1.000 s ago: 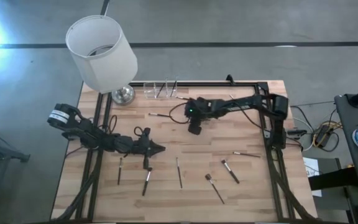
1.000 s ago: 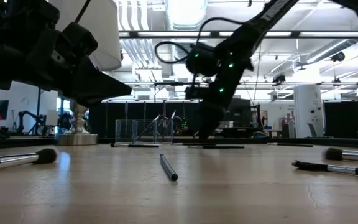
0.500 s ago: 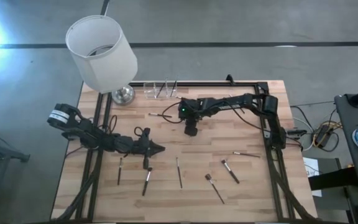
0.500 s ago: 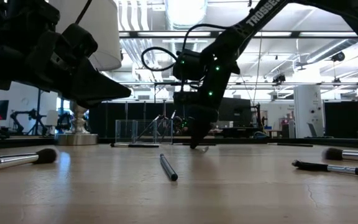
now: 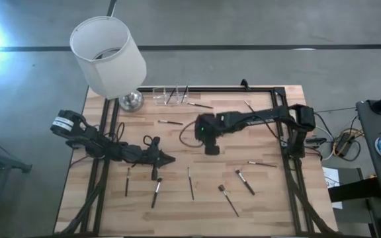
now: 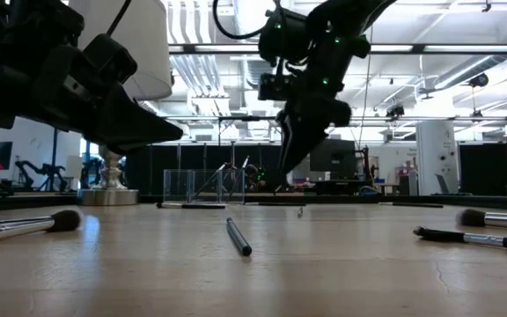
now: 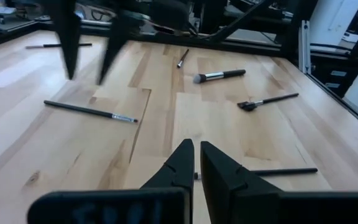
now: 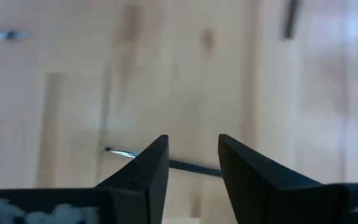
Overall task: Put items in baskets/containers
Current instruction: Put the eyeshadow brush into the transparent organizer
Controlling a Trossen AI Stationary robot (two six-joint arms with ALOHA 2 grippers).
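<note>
Our right gripper (image 5: 211,148) hangs above the middle of the table (image 5: 256,192), pointing down. Its jaws stand open with a clear gap and hold nothing. In the right wrist view a thin brush (image 8: 185,165) lies on the wood under the gap. The clear holder (image 5: 170,96) sits at the far edge near the lamp (image 5: 108,56), with a few brushes already in it. More brushes (image 5: 190,183) lie near the front.

To do this well, we go straight down with one finger on each side of the handle, then squeeze softly. Our left gripper (image 5: 166,158) waits with jaws nearly together, holding nothing.
</note>
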